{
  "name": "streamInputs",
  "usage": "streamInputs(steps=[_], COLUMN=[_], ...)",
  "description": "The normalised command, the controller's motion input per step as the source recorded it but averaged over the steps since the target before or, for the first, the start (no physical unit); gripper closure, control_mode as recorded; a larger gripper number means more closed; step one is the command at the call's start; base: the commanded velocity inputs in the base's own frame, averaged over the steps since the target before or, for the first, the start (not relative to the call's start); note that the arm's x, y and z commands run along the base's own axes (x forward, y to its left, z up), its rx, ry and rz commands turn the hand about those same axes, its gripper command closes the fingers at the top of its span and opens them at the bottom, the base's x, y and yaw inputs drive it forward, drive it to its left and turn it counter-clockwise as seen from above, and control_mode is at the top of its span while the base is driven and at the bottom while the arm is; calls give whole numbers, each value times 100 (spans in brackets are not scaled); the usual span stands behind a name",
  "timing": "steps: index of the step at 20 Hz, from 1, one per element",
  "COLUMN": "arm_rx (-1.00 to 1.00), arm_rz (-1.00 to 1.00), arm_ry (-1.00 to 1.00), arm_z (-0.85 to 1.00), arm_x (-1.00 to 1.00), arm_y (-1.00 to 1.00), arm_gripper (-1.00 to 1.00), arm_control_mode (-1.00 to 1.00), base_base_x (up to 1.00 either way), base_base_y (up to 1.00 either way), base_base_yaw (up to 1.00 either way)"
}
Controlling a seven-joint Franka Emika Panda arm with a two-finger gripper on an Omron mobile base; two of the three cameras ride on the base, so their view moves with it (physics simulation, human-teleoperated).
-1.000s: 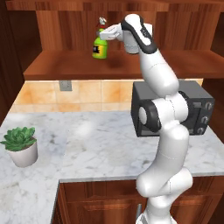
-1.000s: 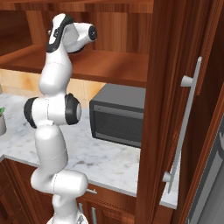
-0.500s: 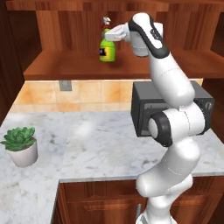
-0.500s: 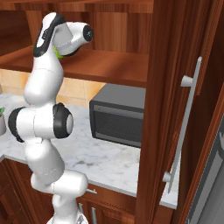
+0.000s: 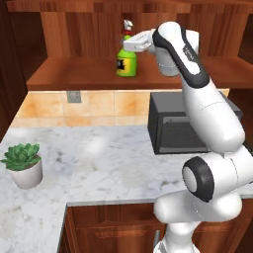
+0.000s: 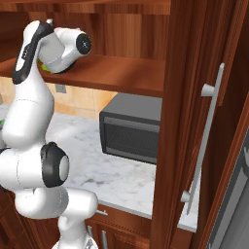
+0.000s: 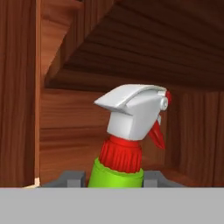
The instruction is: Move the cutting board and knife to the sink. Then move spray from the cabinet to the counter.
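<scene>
The spray (image 5: 127, 58), a green bottle with a dark label and a white-and-red trigger head, is upright over the cabinet's shelf (image 5: 69, 74). My gripper (image 5: 130, 44) reaches in from the right and is shut on its neck. In the hand view the trigger head (image 7: 133, 111) rises right in front, and my gripper (image 7: 114, 180) has a dark tip on each side of the green neck. From the right base view my arm hides all but a sliver of the spray (image 6: 44, 67). Below lies the white marble counter (image 5: 99, 158). The cutting board, knife and sink are out of view.
A black microwave (image 5: 188, 128) sits on the counter under the shelf at the right. A small potted plant (image 5: 22, 165) stands at the counter's left. A tall wooden cabinet with a metal bar handle (image 6: 206, 141) closes off the right side.
My gripper has carried the spray to the right and a little lower along the shelf. The upper arm has swung right with it. The base has not moved.
</scene>
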Motion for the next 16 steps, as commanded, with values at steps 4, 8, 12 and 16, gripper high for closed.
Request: streamInputs(steps=[4,8,12,16], arm_rx=[2,0,0,0], arm_rz=[-6,-3,0,1], arm_ry=[0,0,0,0], arm_z=[14,1,0,-12], arm_x=[-100,-91,-72,-44], arm_y=[0,0,0,0], arm_gripper=[100,100,100,100], arm_control_mode=[-100,-100,-100,-100], base_base_x=[0,0,0,0], base_base_y=[0,0,0,0], base_base_yaw=[0,0,0,0])
